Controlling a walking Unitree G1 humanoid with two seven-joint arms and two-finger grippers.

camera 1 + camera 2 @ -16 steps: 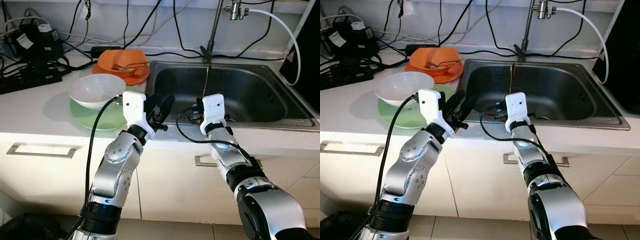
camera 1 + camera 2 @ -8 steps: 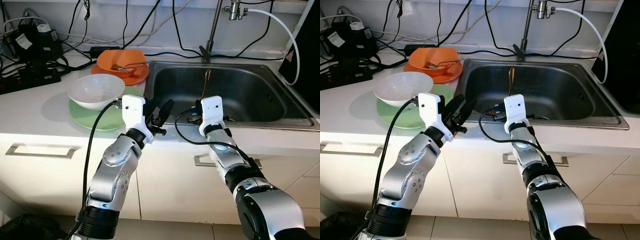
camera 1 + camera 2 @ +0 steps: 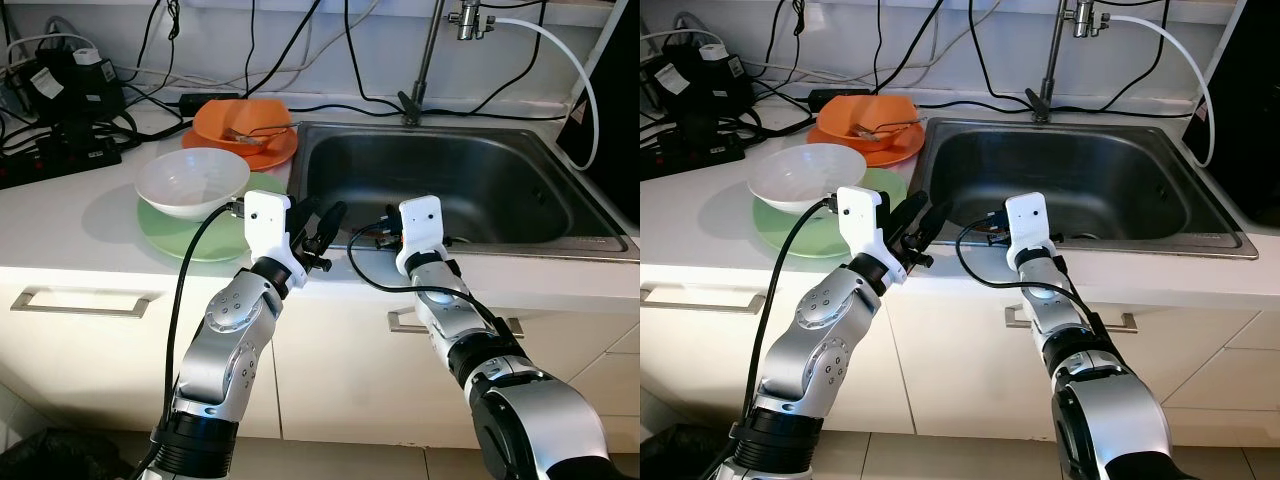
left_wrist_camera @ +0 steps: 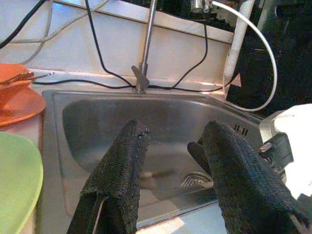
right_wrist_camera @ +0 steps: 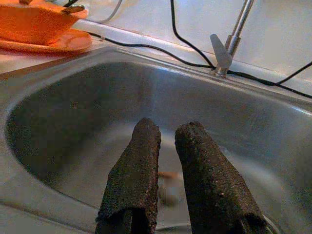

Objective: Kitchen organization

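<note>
Left gripper [image 3: 322, 222]: held at the near edge of the counter, just left of the sink's near-left corner; the fingers are spread wide apart with nothing between them, and are aimed toward the basin, apparently ready for a reach.
Right gripper [image 5: 168, 165]: poised over the sink's near rim; the fingers are nearly closed, a narrow gap is left, and nothing is held.
Counter [image 3: 60, 215]: white, with drawers below.
White bowl [image 3: 192, 183]: set upright on the green plate, left of the sink.
Green plate [image 3: 180, 230]: lying flat beneath the bowl, as a stack.
Sink [image 3: 590, 215]: steel; something small and blurred is seen on its floor near the drain, and it cannot be identified.
Orange dishes [image 3: 245, 130]: a bowl on a plate, farther back, with cutlery resting in it.
Tap [image 3: 430, 55]: at the far rim, cables draped behind.
</note>
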